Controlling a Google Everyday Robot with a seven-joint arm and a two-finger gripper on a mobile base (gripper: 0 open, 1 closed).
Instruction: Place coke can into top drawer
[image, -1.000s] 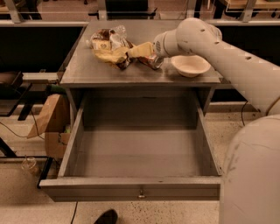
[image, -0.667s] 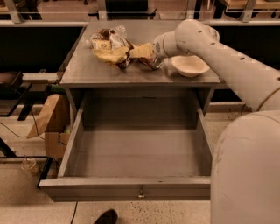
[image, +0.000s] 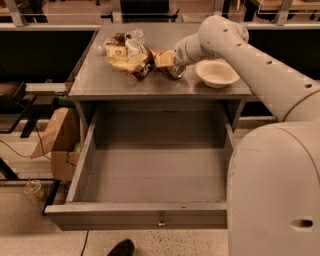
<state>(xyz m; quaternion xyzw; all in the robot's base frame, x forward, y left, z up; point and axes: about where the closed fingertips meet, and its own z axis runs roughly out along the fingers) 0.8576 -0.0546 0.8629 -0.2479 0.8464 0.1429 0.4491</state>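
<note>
The top drawer (image: 150, 175) is pulled wide open below the grey table (image: 100, 80), and its inside holds nothing. My arm reaches over the table top from the right. My gripper (image: 174, 62) is at the back middle of the table, against the yellow-and-brown snack bags (image: 131, 56), just left of the white bowl (image: 217, 73). The coke can does not show as a distinct object; a small dark reddish patch lies right under the gripper, and I cannot tell what it is.
The drawer front (image: 135, 216) with its small keyhole knob (image: 161, 220) juts toward me. My arm's large near link (image: 275, 190) fills the lower right. A cardboard box (image: 57, 142) stands on the floor to the left. A dark shoe tip (image: 122, 247) is at the bottom edge.
My arm's near link has swung further left into the picture. The gripper has stayed at the snack bags with only a slight shift. The drawer and bowl have not moved.
</note>
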